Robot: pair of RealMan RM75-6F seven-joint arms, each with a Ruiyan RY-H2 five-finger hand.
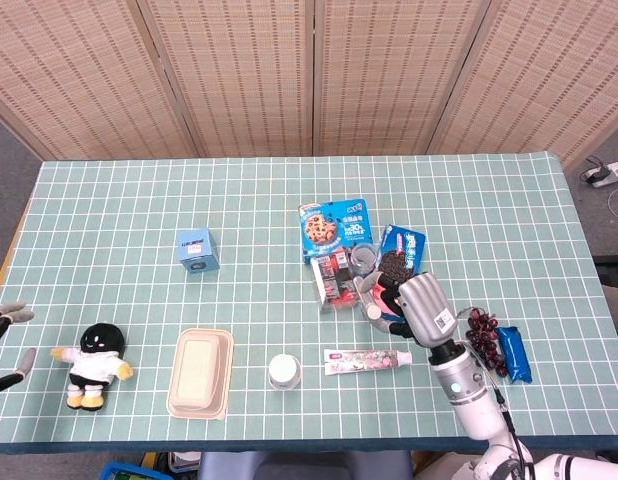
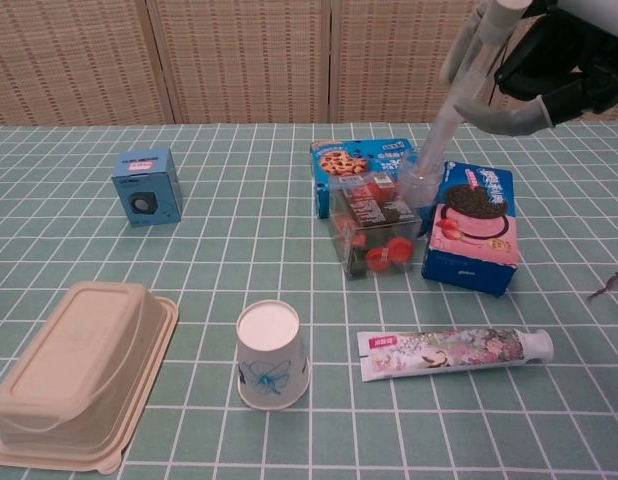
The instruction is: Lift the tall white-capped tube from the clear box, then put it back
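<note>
Right hand (image 2: 534,70) with fingers (image 2: 504,117) holding the white-capped tube (image 2: 441,135) tilted above the round clear container (image 2: 374,228); left hand (image 1: 1,340) fingers spread wide.

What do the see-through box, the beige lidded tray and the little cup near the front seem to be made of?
The clear box looks like hard glossy plastic: the red items inside show through its walls. The beige tray looks matte and moulded, probably pressed plant fibre or foam; hard to say which. The cup looks like paper, white with a printed blue butterfly.
</note>
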